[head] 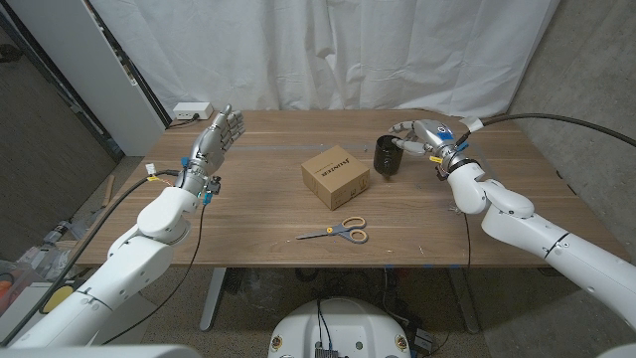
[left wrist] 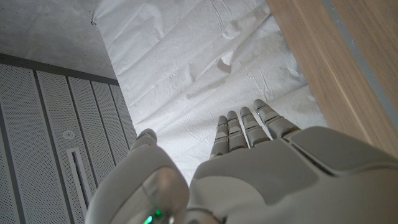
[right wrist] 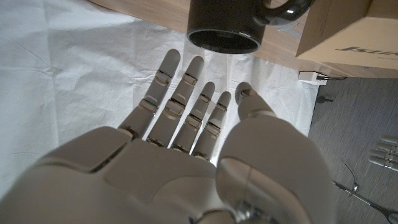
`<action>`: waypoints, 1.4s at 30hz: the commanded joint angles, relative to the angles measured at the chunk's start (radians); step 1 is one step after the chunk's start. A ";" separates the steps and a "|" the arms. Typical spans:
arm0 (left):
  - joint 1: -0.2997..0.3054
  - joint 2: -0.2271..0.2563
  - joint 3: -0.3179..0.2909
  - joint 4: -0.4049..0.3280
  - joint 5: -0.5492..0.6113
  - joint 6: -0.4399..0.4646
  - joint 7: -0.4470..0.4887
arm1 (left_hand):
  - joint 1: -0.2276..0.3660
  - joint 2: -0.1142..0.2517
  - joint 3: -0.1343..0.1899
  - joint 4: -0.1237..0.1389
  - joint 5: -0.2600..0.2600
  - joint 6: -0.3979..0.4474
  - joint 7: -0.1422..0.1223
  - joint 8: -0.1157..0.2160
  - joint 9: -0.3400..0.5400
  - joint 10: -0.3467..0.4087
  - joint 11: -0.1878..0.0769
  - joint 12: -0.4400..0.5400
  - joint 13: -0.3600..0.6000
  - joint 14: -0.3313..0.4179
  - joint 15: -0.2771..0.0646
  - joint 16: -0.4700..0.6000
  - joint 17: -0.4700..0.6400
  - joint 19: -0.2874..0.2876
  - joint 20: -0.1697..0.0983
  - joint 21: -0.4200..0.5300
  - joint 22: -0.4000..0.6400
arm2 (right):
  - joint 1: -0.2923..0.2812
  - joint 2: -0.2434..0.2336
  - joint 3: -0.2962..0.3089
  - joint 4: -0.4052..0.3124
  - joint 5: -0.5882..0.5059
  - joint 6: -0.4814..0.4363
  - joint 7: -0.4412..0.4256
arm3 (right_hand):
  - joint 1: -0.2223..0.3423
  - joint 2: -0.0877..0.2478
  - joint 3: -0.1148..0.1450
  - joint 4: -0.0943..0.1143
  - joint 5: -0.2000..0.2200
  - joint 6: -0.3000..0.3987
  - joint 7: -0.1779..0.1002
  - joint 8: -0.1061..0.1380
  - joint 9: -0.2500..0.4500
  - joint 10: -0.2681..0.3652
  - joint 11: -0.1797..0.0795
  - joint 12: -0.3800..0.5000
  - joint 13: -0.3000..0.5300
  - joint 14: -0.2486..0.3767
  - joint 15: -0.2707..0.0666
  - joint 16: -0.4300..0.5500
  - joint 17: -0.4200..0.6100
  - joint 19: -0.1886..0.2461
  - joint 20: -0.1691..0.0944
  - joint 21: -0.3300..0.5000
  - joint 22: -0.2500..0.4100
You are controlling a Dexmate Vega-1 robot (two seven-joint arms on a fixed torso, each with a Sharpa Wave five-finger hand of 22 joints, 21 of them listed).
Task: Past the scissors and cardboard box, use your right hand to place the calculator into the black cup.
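Wood, cardboard, shiny plastic and soft cloth

The table [head: 258, 214] is brown wood with long streaks, smooth and not shiny. The cardboard box [head: 336, 175] is plain brown paper board, dull, with dark print on its side. The black cup [head: 387, 159] looks like smooth plastic with a little shine. The scissors [head: 336, 233] have grey metal blades and pale plastic handles. The right hand [right wrist: 186, 155] and left hand [left wrist: 249, 168] are smooth grey, like hard plastic. The white curtain [head: 348, 50] behind is crinkly cloth.
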 commanded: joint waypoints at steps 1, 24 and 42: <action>-0.007 0.001 0.004 0.005 -0.003 -0.003 -0.009 | 0.010 -0.001 -0.006 0.000 -0.003 0.008 0.000 0.000 0.001 0.005 -0.002 0.001 0.003 0.004 -0.001 0.001 0.005 -0.003 -0.001 0.000 0.005 | -0.020 0.002 0.020 -0.017 0.018 0.021 -0.033 | -0.029 0.009 -0.002 0.017 0.001 0.003 -0.001 0.008 -0.001 0.003 0.006 0.008 0.002 -0.027 -0.075 -0.009 0.004 -0.023 -0.130 -0.012 0.006; -0.003 0.018 -0.004 -0.006 -0.013 0.012 -0.023 | 0.012 0.001 -0.010 0.000 -0.003 0.009 -0.002 0.000 0.001 0.002 -0.003 -0.001 0.003 0.005 0.000 0.001 0.005 -0.002 -0.001 0.000 0.005 | -0.067 0.071 0.105 -0.009 0.236 0.172 -0.076 | -0.084 0.023 -0.025 0.033 -0.007 -0.002 0.023 0.004 -0.007 0.038 0.054 0.020 -0.001 -0.143 -0.056 -0.027 0.003 -0.082 -0.112 -0.038 0.004; -0.017 0.020 0.003 0.010 -0.020 0.007 -0.040 | 0.014 0.003 -0.012 0.000 -0.003 0.010 -0.003 0.000 0.001 0.004 -0.003 0.000 0.003 0.005 -0.001 0.001 0.005 -0.003 -0.001 0.000 0.005 | -0.087 0.113 0.139 -0.009 0.313 0.253 -0.079 | -0.097 0.030 -0.027 0.033 -0.010 -0.018 0.049 -0.001 -0.010 0.016 0.091 0.006 -0.002 -0.209 -0.033 -0.030 -0.008 -0.110 -0.099 -0.057 0.000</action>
